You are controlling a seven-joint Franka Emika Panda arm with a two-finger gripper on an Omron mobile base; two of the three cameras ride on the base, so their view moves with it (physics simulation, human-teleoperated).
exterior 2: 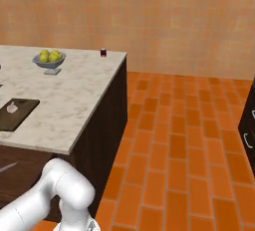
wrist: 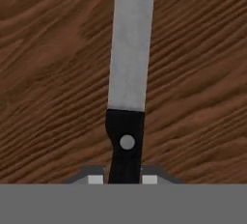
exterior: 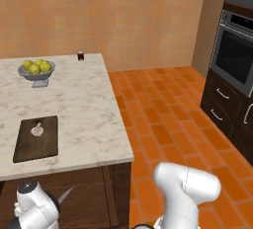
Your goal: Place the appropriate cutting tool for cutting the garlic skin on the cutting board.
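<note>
The cutting tool point(wrist: 129, 49) is a knife with a long silver blade and a black riveted handle. My gripper point(wrist: 123, 179) is shut on the handle's end, one fingertip on each side. In the left base view the blade point(exterior: 65, 193) sticks out up and to the right of the white wrist, below the counter's front edge. Its tip point(exterior 2: 7, 167) also shows low at the left of the right base view. The dark brown cutting board point(exterior: 34, 146) lies near the counter's front left. The garlic point(exterior: 37, 130) rests on the board's far end, and both the board point(exterior 2: 20, 114) and the garlic point(exterior 2: 12, 107) show from the right.
A grey bowl of yellow-green fruits point(exterior: 37, 68) stands at the back of the marble island point(exterior: 84, 109). A small dark red jar point(exterior: 80, 56) is at its far edge. Brown wooden cabinet fronts point(exterior: 89, 198) lie behind the knife. Orange tiled floor and an oven wall point(exterior: 232, 60) are to the right.
</note>
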